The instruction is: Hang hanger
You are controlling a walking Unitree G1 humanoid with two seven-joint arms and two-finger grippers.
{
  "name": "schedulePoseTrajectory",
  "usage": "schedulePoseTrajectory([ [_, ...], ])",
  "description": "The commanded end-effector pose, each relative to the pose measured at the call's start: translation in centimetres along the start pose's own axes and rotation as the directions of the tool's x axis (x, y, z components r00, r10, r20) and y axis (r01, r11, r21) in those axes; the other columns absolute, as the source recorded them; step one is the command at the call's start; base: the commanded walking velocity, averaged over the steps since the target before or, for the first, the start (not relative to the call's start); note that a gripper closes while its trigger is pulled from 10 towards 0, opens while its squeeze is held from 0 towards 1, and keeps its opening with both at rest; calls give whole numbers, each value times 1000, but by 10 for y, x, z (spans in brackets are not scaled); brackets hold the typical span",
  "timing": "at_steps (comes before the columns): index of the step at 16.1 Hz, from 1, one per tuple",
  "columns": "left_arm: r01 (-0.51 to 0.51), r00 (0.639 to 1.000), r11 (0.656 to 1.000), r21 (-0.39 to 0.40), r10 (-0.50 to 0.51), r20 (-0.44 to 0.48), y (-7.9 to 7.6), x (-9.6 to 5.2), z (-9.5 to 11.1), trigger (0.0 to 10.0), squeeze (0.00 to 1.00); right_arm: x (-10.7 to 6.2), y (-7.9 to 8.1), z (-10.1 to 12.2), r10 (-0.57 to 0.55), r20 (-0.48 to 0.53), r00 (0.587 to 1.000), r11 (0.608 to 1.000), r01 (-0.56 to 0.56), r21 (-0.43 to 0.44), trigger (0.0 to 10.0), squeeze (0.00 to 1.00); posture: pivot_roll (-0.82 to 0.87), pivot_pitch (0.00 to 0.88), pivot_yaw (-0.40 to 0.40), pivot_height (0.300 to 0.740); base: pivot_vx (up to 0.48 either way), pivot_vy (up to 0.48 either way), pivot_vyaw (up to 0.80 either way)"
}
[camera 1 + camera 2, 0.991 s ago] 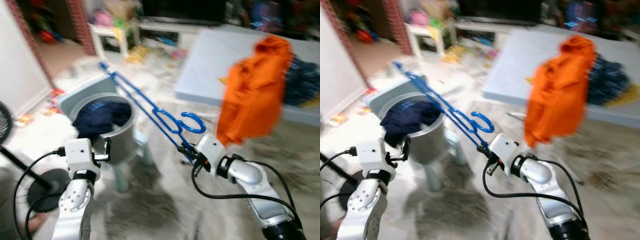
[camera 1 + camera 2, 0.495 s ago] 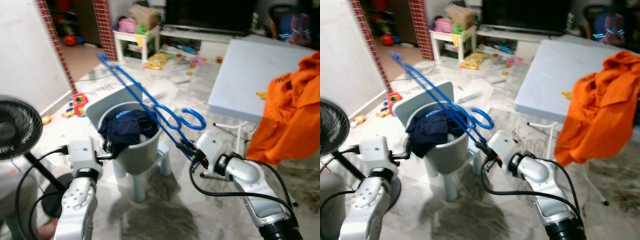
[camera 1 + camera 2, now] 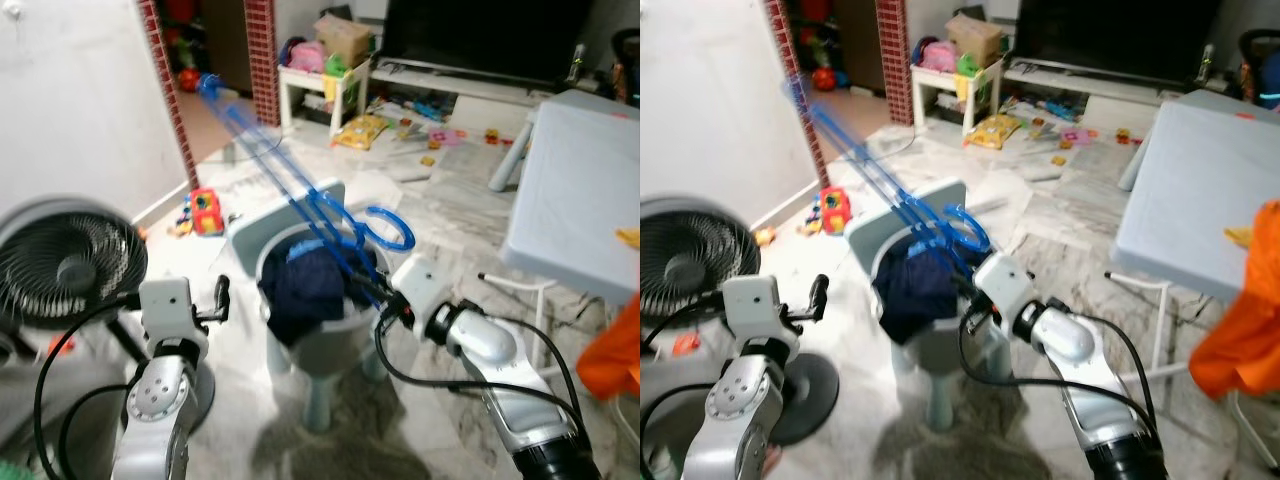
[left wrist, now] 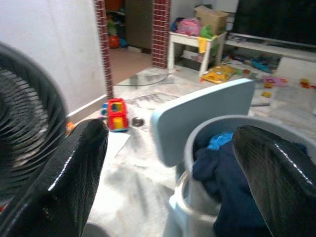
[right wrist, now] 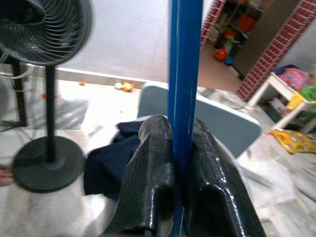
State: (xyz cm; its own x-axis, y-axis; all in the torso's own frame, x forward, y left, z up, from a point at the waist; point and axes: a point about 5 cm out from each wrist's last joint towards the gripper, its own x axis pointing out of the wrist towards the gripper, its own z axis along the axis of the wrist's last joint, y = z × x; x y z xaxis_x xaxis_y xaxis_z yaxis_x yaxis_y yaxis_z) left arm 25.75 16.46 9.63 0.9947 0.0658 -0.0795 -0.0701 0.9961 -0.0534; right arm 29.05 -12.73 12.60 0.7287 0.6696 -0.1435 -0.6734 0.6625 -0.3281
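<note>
Between the two closed black fingers of the right gripper [image 5: 178, 187] sits the thin blue plastic hanger [image 3: 300, 195], clamped at one end, its long axis running up and away toward the robot's left with the hook [image 3: 385, 228] curling just above the grip. Below it stands a grey laundry bucket [image 3: 325, 320] of dark blue clothes [image 3: 305, 285]. The left gripper [image 4: 168, 163], nearer the black standing fan [image 3: 65, 265], hangs empty with fingers spread wide.

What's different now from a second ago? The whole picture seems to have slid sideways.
That is the camera turning left: a black standing fan has come further into view. The right gripper still clamps the blue plastic hangers over the grey bucket of dark clothes. The left gripper stays open, holding nothing.
</note>
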Motion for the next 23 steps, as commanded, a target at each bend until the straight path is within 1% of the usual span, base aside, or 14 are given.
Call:
schedulePoseTrajectory([
  [1, 28, 1000, 1000, -9, -28, -7, -9, 1, 0, 10000, 0, -2, -9, 8, -34, 25, 999, 999, 35, -35, 10000, 0, -140, 0, 10, 740, 480, 0, 0],
  [4, 28, 999, 999, -26, -29, -29, -11, 2, -3, 10000, 0, -2, -11, 9, -46, 37, 998, 999, 47, -22, 10000, 0, -141, 0, 6, 740, 431, -85, 0],
  [6, 32, 999, 999, -36, -33, -35, -12, 3, -4, 10000, 0, -1, -10, 10, -40, 39, 998, 999, 41, -35, 10000, 0, -141, 0, 5, 740, 285, 0, 0],
  [9, 42, 999, 999, -35, -43, -26, -14, 3, -3, 10000, 0, 0, -9, 10, -33, 42, 999, 998, 35, -43, 10000, 0, -140, 0, 6, 740, 290, -312, 0],
  [11, 37, 999, 998, -54, -39, -22, -15, 2, -3, 10000, 0, 0, -8, 10, -30, 44, 999, 999, 32, -42, 10000, 0, -140, 0, 3, 740, 0, 0, 0],
  [14, 16, 999, 998, -54, -18, -38, -13, 2, -5, 10000, 0, 1, -8, 10, -25, 43, 999, 998, 27, -50, 10000, 0, -138, 0, 0, 740, 0, 0, 0],
  [17, 20, 999, 998, -62, -22, -34, -13, 2, -5, 10000, 0, 2, -8, 11, -20, 45, 999, 998, 22, -51, 10000, 0, -138, 0, -1, 740, 0, 0, 0],
  [23, 22, 999, 998, -66, -24, -31, -14, 3, -5, 10000, 0, 2, -8, 10, -17, 40, 999, 998, 19, -58, 10000, 0, -144, 0, -1, 740, 0, -397, 0],
])
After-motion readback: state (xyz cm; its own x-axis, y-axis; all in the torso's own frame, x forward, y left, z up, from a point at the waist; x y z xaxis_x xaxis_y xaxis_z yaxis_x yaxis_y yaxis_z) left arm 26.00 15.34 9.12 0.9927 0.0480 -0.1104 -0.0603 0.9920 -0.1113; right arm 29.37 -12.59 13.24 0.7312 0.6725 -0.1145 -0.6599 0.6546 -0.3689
